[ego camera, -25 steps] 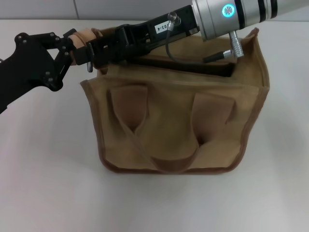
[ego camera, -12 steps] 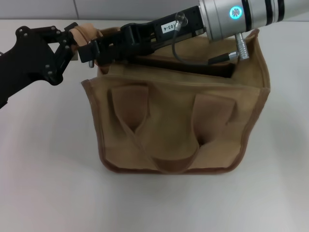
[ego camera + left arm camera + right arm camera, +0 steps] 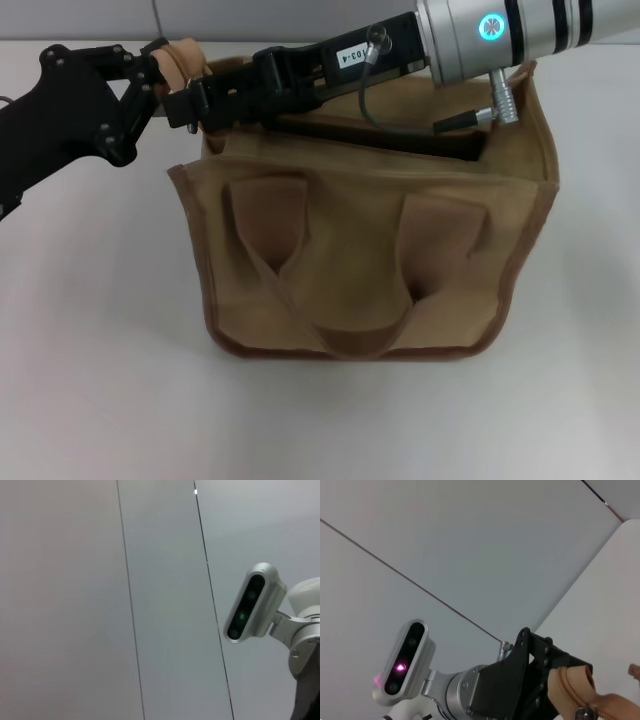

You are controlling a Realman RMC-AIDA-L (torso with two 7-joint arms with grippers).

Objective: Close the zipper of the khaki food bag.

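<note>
The khaki food bag [image 3: 375, 250] stands upright on the white tabletop [image 3: 100, 380], front panel facing the head camera, with one looped handle [image 3: 350, 270] lying flat against that panel and darker brown trim along the edges. Along its top, the zipper [image 3: 400, 138] shows as a dark open slot from about mid-length to the robot's right end; the left stretch is hidden behind the right arm. In the right wrist view a tan zipper tape end [image 3: 585, 690] is seen with a small silver metal part [image 3: 581, 713] at the picture's lower edge.

The right gripper [image 3: 185, 105] reaches across the bag top to its left end corner. Its jaws are at the zipper line there, but what, if anything, they pinch cannot be told. The arm's black body carries a white label [image 3: 347, 55] with partly readable characters, "03-4". The silver wrist section bears a lit cyan ring light [image 3: 490, 26] and three black bands.

The left gripper [image 3: 150, 75] sits at the bag's left end, its jaws pinching the tan fabric tab [image 3: 180, 60] that projects from that corner. In the right wrist view its black linkage [image 3: 530, 675] lies against the same tan fabric.

The left wrist view shows only a grey panelled wall [image 3: 100, 600] and a silver camera head [image 3: 252, 602].
</note>
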